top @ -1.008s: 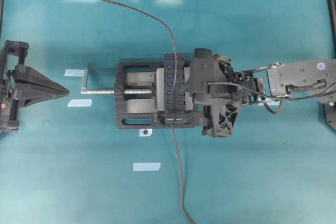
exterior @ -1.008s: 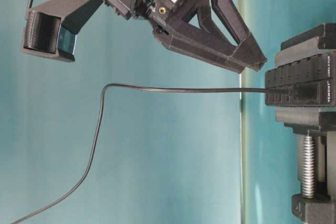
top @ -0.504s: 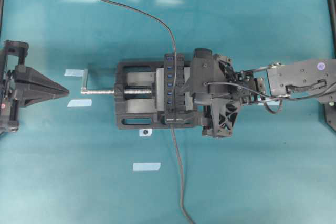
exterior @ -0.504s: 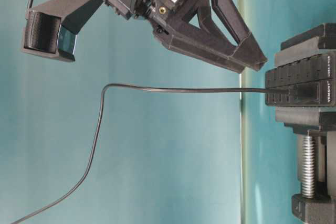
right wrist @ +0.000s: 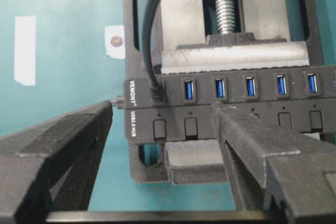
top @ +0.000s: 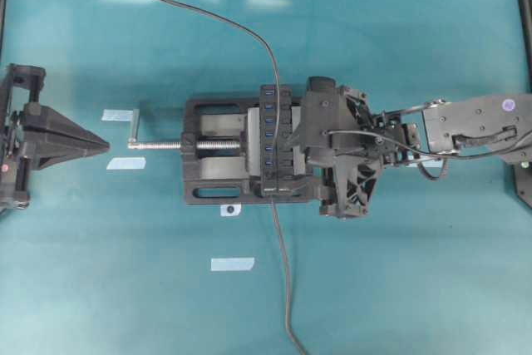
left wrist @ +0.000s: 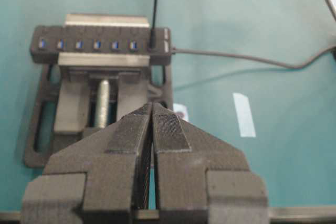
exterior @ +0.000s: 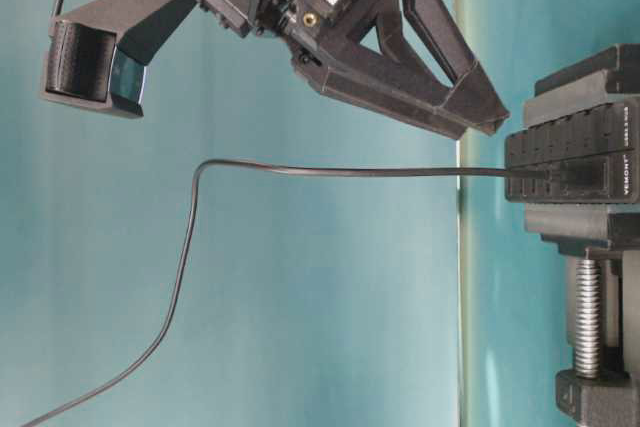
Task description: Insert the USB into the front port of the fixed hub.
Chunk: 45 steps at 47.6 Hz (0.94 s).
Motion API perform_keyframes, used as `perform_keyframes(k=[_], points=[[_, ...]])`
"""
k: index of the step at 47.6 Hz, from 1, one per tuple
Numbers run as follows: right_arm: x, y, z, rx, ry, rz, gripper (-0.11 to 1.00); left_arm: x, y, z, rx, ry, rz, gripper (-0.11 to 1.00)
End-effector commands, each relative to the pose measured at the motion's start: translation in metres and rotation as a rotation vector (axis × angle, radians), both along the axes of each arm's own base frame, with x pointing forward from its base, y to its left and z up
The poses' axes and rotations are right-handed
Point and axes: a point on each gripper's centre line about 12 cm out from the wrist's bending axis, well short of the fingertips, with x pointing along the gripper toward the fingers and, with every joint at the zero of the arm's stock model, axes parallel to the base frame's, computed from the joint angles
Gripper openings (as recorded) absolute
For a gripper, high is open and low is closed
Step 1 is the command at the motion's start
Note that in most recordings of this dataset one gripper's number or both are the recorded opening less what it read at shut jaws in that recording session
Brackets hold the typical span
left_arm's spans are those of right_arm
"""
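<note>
**A:** Fingers [right wrist: 247, 150] of the right gripper [right wrist: 163, 109]: spread wide, empty, straddling the labelled end of the fixed hub [right wrist: 273, 102].

**B:** And the USB [right wrist: 156, 94]?

**A:** Standing upright in the end port beside the label, apparently pushed home. Touched by neither finger. Cable [exterior: 330, 171] arching away from the plug and up from the counter [top: 374, 288].

**B:** Hub itself?

**A:** Clamped in the black vise [top: 212, 180] mid-counter, row of blue ports facing up.

**B:** Left side?

**A:** Left gripper [left wrist: 152, 114] parked well apart, pointing at the vise screw, fingers pressed together on nothing.

**B:** Step in hand, then?

**A:** Probably the release after insertion; looks all but done. Hard to confirm full seating from these angles.

**B:** Next move?

**A:** Lift straight up and back, clear of plug and cable, brushing neither. If not fully seated, close gently on the plug and press along the port's axis.
</note>
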Motion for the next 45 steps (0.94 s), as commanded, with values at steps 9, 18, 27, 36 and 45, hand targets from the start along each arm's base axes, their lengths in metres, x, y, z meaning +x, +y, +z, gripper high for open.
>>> perform_keyframes(k=[9,18,27,36,45], points=[[0.0005,-0.0004,0.0143,0.006,-0.046,-0.003,0.81,0.0025,-0.0004,0.0080,0.001,-0.022,-0.002,0.00],[0.0005,-0.0010,0.0143,0.007,-0.046,-0.005,0.81,0.0026,-0.0004,0.0082,0.001,-0.023,-0.002,0.00],[0.0010,-0.0004,0.0127,0.005,-0.043,-0.003,0.81,0.0024,-0.0004,0.0074,0.001,-0.020,-0.002,0.00],[0.0010,-0.0004,0.0127,0.006,-0.043,-0.004,0.81,0.0024,-0.0004,0.0074,-0.001,-0.020,-0.001,0.00],[0.0010,-0.0009,0.0127,0.008,-0.043,-0.006,0.81,0.0021,-0.0003,0.0063,-0.017,-0.018,0.004,0.00]])
